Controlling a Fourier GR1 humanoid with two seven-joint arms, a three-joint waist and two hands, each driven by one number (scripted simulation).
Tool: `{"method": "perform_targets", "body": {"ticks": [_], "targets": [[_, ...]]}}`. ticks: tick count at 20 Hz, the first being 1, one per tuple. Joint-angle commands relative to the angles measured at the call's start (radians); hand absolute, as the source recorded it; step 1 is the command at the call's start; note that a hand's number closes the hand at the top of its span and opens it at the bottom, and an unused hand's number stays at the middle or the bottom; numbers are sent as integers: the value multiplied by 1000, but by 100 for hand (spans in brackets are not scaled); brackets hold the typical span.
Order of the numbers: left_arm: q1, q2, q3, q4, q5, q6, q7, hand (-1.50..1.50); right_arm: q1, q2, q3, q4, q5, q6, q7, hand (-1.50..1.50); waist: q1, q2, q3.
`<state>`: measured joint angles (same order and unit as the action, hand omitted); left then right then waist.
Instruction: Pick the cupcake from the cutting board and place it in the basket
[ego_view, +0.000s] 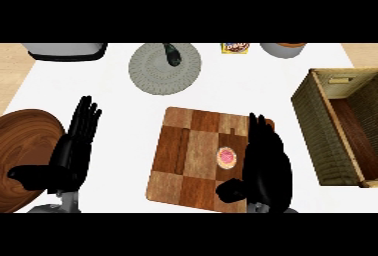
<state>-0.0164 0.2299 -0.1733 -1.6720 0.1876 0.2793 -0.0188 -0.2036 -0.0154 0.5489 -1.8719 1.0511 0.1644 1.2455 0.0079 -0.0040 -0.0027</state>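
Pink-frosted cupcake (227, 156) sits on wooden cutting board (184, 150), on a sq. right of centre, near the board's right edge. Wicker basket (328, 127) stands further right on the white counter (111, 100), apart from the board. Right robot hand (266, 162) is just beside the cupcake on its right side, fingers straight, thumb held apart, clamped on nothing; can't tell if it touches the wrapper. Left robot hand (74, 145) also open, resting over the counter by a round wooden disc (26, 145), not involved. Handling, est.: light, soft; frosting prob. smears & crushes easily, paper wrapper likely gives a bit. Best hold = low on the wrapper sides, thumb vs fingers on opp. sides, keep off the top. Orientation: upright, frosting facing up, outline round from above, so no long axis in plan; only axis is vertical. Any approach angle should work, but it needs to be kept level on the way to the basket.
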Motion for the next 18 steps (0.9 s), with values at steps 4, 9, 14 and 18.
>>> {"method": "perform_targets", "body": {"ticks": [4,9,14,18], "targets": [[-3,37,57,7,43,-57,2,0,-54,15,39,53,-20,-24,242,-150,3,4,1],[-5,-4,15,-1,-17,-5,13,0,-54,15,63,85,1,-30,242,-150,-3,3,2],[-26,-7,26,14,-10,-12,22,0,-50,15,74,100,37,-72,242,-150,-5,2,1],[13,1,24,-28,-5,-31,20,0,-66,15,58,146,12,-83,242,-150,2,2,2]]}}
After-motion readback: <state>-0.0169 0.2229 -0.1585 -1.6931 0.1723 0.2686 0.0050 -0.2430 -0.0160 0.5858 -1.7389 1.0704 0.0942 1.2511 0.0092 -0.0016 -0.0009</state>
